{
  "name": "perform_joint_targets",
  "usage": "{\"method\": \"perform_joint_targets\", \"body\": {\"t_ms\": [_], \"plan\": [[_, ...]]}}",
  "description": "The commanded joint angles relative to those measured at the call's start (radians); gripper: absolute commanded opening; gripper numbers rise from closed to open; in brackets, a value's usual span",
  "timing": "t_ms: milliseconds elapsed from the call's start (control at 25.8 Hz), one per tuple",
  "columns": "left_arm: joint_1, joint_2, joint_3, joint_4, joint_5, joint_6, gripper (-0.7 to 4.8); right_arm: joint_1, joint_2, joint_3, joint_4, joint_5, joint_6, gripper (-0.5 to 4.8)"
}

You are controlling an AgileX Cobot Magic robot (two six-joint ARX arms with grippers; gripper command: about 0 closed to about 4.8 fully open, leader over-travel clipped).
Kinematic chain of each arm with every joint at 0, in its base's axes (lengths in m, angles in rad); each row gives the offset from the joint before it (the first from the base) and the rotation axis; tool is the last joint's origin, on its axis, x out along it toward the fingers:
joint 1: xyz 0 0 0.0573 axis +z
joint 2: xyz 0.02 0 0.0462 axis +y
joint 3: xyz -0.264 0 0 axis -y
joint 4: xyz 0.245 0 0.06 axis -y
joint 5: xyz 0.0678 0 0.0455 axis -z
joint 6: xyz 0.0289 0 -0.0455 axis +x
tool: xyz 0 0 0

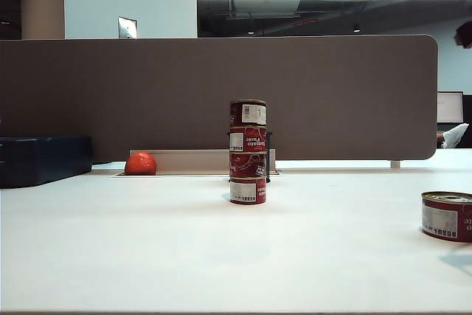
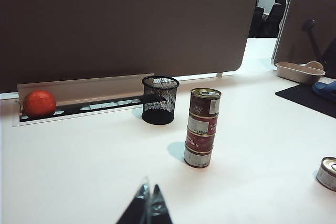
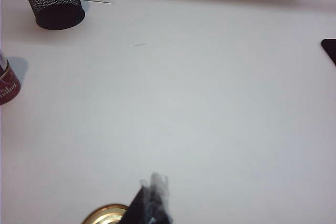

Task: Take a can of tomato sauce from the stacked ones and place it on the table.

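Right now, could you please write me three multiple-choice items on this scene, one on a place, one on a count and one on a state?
1. Where does the lone can of tomato sauce stand?
A. on the table, right of the stack
B. on top of the stack
C. inside the mesh cup

2. How many cans are in the stack?
A. two
B. four
C. six

3. How do the right gripper's jaws stand?
A. wide open
B. clamped on a can
C. shut, holding nothing

Answers: 1 A, it stands alone on the tabletop at the exterior view's right edge. 2 B, four tins sit one on another. 3 C, its fingertips meet above the lone can's lid, gripping nothing.
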Motion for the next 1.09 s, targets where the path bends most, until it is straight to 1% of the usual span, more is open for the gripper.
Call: {"method": "perform_joint_targets", "body": {"t_ms": [39, 116, 311, 427, 543, 621, 660, 738, 776, 854, 970, 1087], "plan": [[0.001, 0.000, 0.003, 0.006, 0.004, 0.003, -0.06, 0.000, -0.084, 0.004, -0.066, 0.012, -0.029, -0.06], [0.001, 0.000, 0.003, 0.005, 0.003, 0.003, -0.06, 0.000, -0.163, 0.004, -0.111, 0.012, -0.028, -0.06], [0.001, 0.000, 0.003, -0.003, 0.003, 0.003, -0.06, -0.003, -0.267, 0.001, -0.189, 0.012, -0.029, -0.06], [0.001, 0.000, 0.003, -0.014, 0.003, 0.003, -0.06, -0.053, -0.356, -0.003, -0.273, 0.004, -0.017, -0.06], [0.001, 0.000, 0.003, -0.027, 0.003, 0.004, -0.06, -0.102, -0.410, -0.006, -0.282, -0.036, -0.018, -0.06], [0.001, 0.000, 0.003, -0.026, 0.003, 0.004, -0.06, -0.137, -0.441, -0.008, -0.338, -0.043, -0.017, -0.06], [0.001, 0.000, 0.003, -0.026, 0.003, 0.004, -0.06, -0.140, -0.445, -0.013, -0.340, -0.051, -0.017, -0.06], [0.001, 0.000, 0.003, -0.026, 0.003, 0.004, -0.06, -0.142, -0.472, -0.040, -0.327, -0.124, -0.017, -0.06], [0.001, 0.000, 0.003, -0.026, 0.003, 0.004, -0.06, -0.142, -0.481, -0.051, -0.319, -0.141, -0.017, -0.06], [0.001, 0.000, 0.003, -0.027, -0.029, 0.004, -0.06, -0.142, -0.513, -0.087, -0.296, -0.149, -0.016, -0.06], [0.001, 0.000, 0.003, -0.023, -0.124, 0.005, -0.06, -0.142, -0.581, -0.140, -0.273, -0.149, -0.016, -0.06], [0.001, 0.000, 0.003, -0.023, -0.197, 0.008, -0.06, -0.142, -0.647, -0.177, -0.261, -0.149, -0.017, -0.06]]}}
